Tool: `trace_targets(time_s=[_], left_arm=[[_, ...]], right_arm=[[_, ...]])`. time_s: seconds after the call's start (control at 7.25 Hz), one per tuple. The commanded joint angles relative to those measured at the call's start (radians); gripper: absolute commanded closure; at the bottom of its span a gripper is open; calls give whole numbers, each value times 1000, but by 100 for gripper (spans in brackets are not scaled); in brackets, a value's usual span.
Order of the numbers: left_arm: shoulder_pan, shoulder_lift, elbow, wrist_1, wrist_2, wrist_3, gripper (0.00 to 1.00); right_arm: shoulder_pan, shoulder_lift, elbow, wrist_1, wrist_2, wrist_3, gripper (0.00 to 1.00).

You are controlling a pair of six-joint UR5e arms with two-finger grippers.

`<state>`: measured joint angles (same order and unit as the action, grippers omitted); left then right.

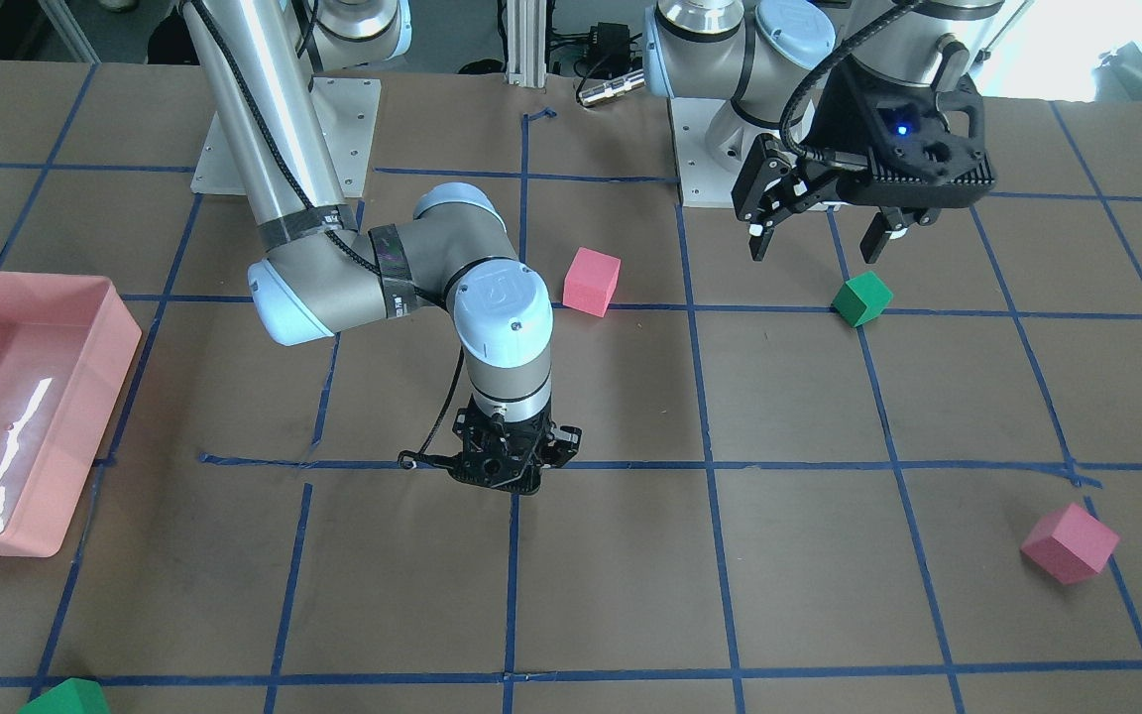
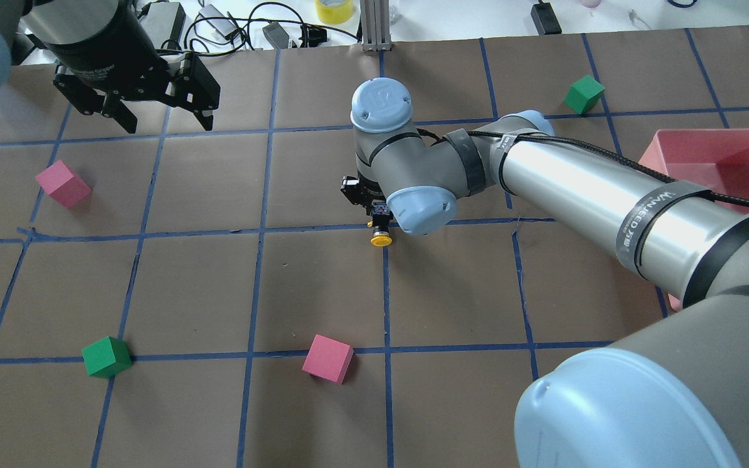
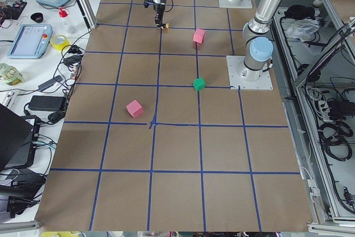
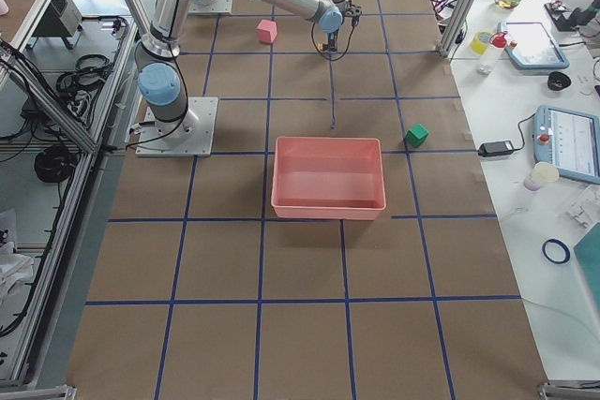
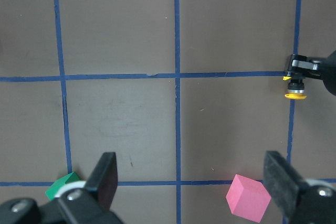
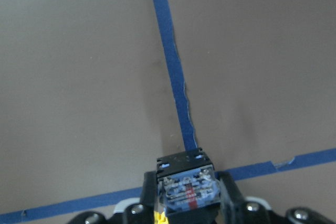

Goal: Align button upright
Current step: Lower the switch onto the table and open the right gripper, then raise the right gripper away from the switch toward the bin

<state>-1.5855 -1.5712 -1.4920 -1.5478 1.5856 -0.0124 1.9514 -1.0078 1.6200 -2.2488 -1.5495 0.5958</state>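
The right pincer [image 2: 375,211] is letting go of the button [image 2: 381,240], near the middle of the overhead frame where two blue tape lines cross. Its fingers are opening around the button's dark body. The yellow cap shows just below them in that view, low down by the desk [image 2: 322,286]; whether it touches the surface cannot be told. In the right wrist view the silvery terminal base [image 6: 186,190] sits between the two fingers at the bottom centre of the frame and faces the camera.

The right arm enters from the lower right of the overhead frame. Its forearm runs up and to the left, and the wrist bends so that the pincer points straight down at the desk.

The left pincer [image 1: 815,248] is released, with its fingers [image 5: 107,174] spread wide and nothing between them. It hangs well above the desk in the upper right of the front-facing frame, pointing downward, near a green cube [image 1: 861,298]. From the left wrist view, the button appears small at the right edge, with a pink cube [image 5: 248,198] lower in the frame.
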Motion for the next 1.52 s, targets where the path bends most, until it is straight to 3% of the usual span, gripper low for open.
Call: trace_targets(time_s=[0.0,0.41,0.69,1.24,1.38], left_arm=[[-1,0,-1,0,1,2,0],[-1,0,-1,3,-1,-1,0],[-7,5,-14,5,-1,-44,0],[-11,25,-25,6,-1,-51,0],[-11,25,-24,12,-1,-51,0]], right_arm=[[0,-20,1,12,0,-7,0],[-2,-95,-3,46,-17,-129,0],[-63,-207,-23,209,-21,-206,0],[-345,-457,-78,655,-23,-508,0],[-388,-492,-89,707,-15,-595,0]])
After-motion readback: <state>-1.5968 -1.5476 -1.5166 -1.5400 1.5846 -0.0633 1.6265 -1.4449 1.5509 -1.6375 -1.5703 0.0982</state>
